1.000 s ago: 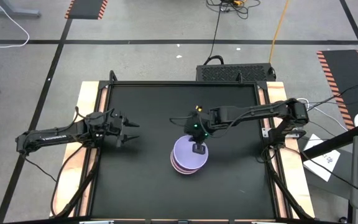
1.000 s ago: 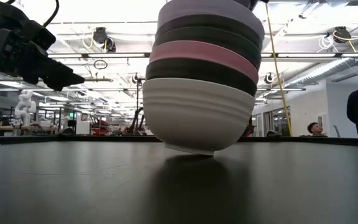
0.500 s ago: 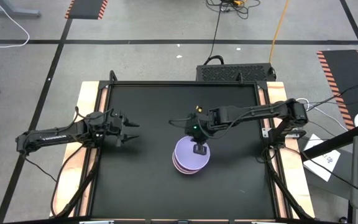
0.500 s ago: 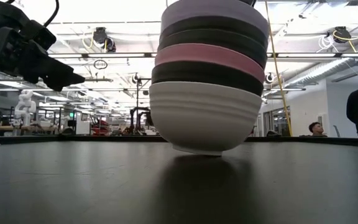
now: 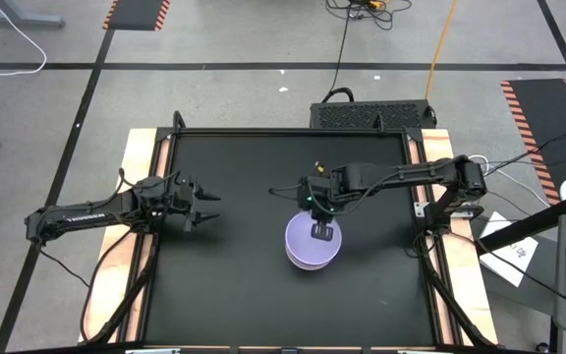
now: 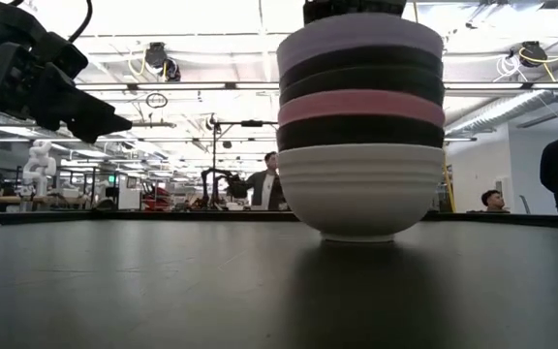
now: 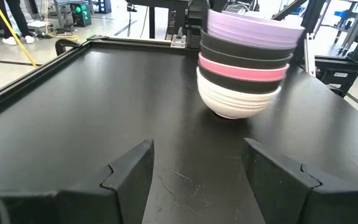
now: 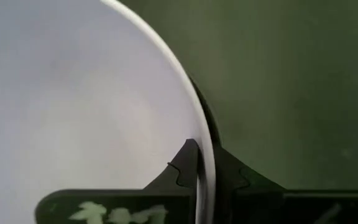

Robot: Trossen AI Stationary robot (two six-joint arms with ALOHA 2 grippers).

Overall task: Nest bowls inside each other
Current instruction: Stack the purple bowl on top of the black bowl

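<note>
Several bowls stand nested in one stack (image 5: 311, 251) right of the table's middle, a pale lavender bowl (image 6: 359, 41) on top, then black, pink (image 6: 360, 105), black and a white one (image 6: 359, 186) at the bottom. The white bowl's foot (image 6: 357, 235) rests on the table. My right gripper (image 5: 322, 232) stands over the stack's far rim, shut on it. My left gripper (image 5: 207, 208) hovers open near the table's left side, well clear of the stack (image 7: 244, 65). My right gripper pinches the lavender bowl's rim (image 8: 207, 163) on the stack's far side, one finger (image 8: 182, 168) inside the bowl and the other (image 8: 232, 171) outside. The fingers come from above, pointing down. The stack leans toward the table's near edge.
The black table top (image 5: 234, 285) lies bare around the stack, bounded by a raised frame (image 5: 425, 226) and wooden side boards (image 5: 126, 236). People (image 6: 263, 182) stand in the room beyond the far edge.
My right gripper has carried the stack a little toward the table's right edge, still shut on the rim. The stack was tilted, with one side of the white bowl's foot raised; it is still tilted, now toward the table's near edge. My left arm has kept still.
</note>
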